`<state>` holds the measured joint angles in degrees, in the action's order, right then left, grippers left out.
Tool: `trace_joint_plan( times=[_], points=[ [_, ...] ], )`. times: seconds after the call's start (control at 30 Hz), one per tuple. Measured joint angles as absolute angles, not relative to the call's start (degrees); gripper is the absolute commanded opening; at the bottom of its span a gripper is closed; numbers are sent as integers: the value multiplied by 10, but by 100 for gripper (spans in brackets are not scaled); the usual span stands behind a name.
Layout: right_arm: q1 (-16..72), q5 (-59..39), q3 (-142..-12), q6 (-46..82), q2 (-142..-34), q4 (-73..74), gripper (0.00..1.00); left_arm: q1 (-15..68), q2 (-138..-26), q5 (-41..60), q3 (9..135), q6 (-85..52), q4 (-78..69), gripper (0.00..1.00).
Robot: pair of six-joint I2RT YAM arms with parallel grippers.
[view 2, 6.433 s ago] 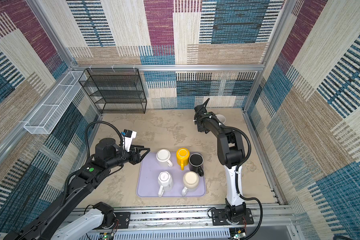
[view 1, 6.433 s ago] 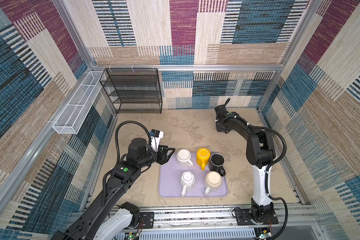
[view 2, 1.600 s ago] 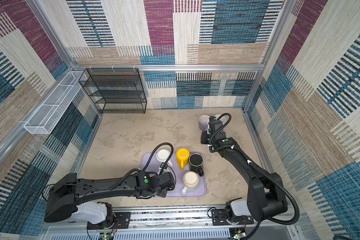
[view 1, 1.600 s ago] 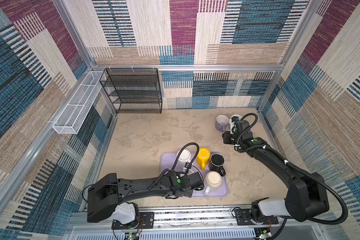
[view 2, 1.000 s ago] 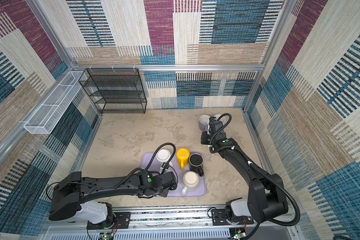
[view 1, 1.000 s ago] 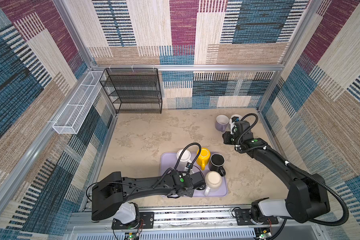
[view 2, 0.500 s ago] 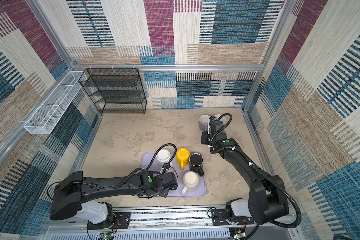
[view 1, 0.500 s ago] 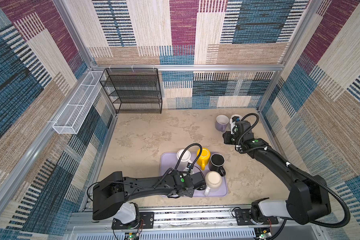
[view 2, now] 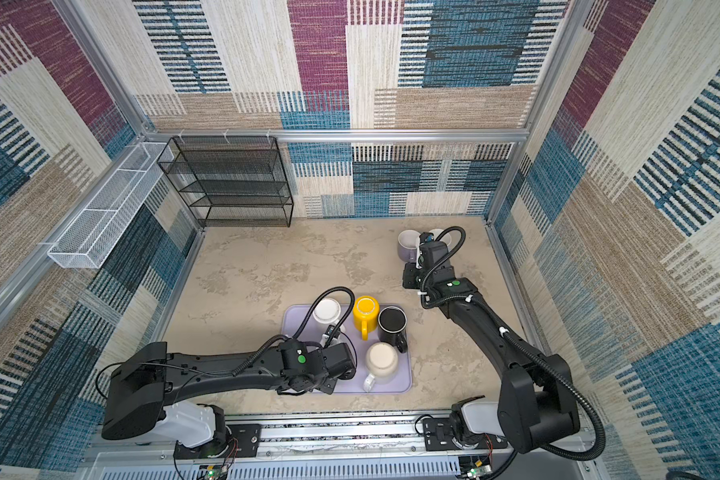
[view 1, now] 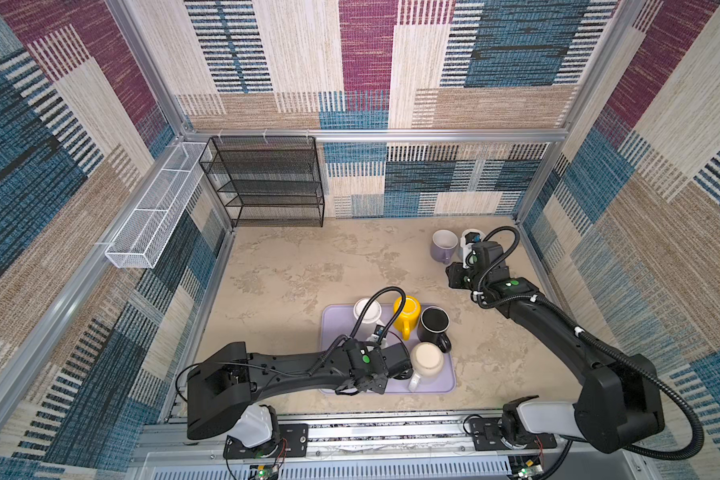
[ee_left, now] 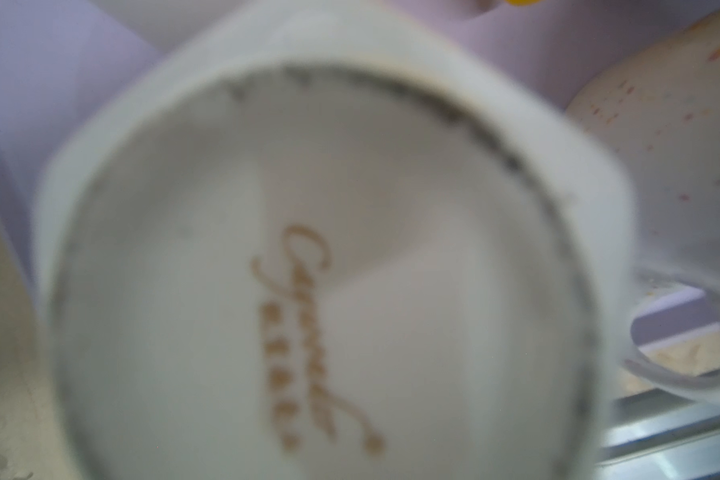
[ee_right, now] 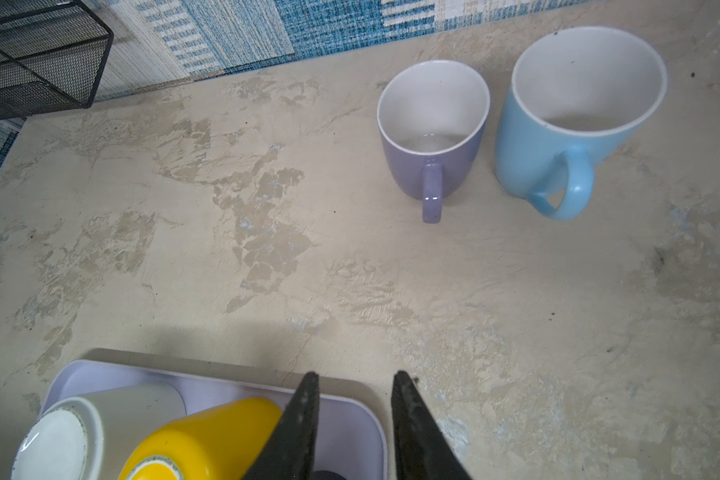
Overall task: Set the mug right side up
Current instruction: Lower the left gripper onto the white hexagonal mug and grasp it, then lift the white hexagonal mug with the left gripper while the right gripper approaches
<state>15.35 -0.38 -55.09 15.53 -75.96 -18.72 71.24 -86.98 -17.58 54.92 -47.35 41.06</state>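
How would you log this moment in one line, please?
left gripper: jaws shut, over base-up white mug on tray, grasp unseen | right gripper: jaws open, empty | task: mug not yet righted

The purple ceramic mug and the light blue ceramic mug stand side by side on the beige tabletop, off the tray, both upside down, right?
Not upside down. The purple ceramic mug and the light blue ceramic mug stand side by side on the beige tabletop, off the lilac plastic tray, both right side up; the right wrist view shows their white insides.
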Motion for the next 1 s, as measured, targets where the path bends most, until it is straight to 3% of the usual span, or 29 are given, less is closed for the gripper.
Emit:
trace_joint_plan(
  times=[0.73,1.0],
  points=[
    [154,-1,-549,149,-745,-187,33,698,-811,-138,557,-365,440,0],
    [154,0,-541,147,-726,-187,33,669,-733,-109,529,-343,411,0]
  ],
)
